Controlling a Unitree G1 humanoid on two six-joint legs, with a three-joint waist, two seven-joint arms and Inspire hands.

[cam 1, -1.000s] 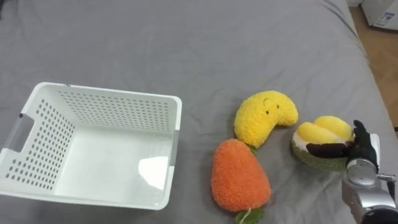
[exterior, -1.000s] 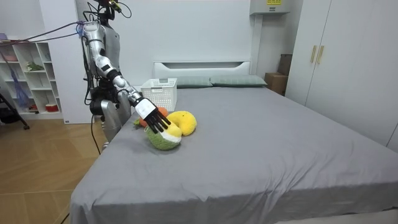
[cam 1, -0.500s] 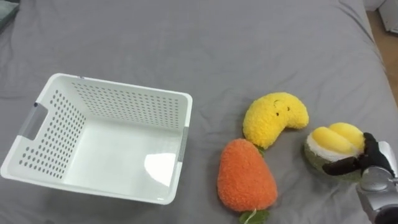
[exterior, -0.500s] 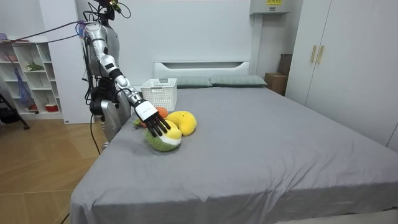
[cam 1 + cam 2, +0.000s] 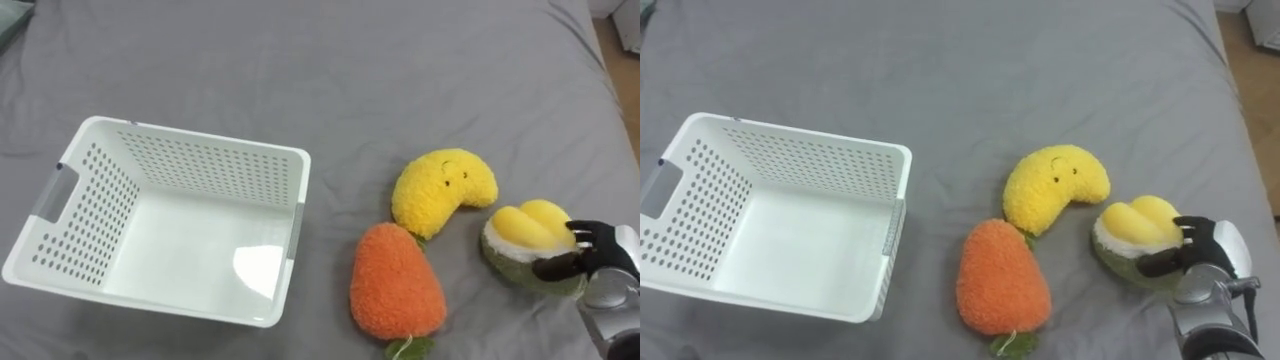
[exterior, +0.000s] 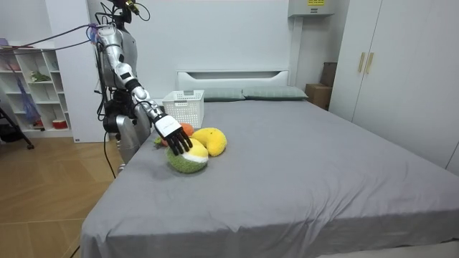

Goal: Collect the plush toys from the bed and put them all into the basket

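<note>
On bed (image 5: pixel 350 60), right robot hand (image 5: pixel 605 252) starts to close on durian toy (image 5: pixel 520 232) — forearm cropped

My head eyes look closely down on the grey-sheeted bed (image 5: pixel 400 80); the distant room camera shares it from its foot.

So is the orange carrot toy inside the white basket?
No, the orange carrot toy lies on the grey bed, to the right of the white basket and outside it.

The white perforated plastic basket (image 5: pixel 180 165) looks smooth and slightly glossy. The bed's grey cloth sheet (image 5: pixel 350 80) is matt. The orange carrot-shaped plush toy (image 5: pixel 393 285), the yellow crescent plush toy (image 5: pixel 440 190) and the green-and-yellow round plush toy (image 5: pixel 515 240) are fuzzy.
</note>
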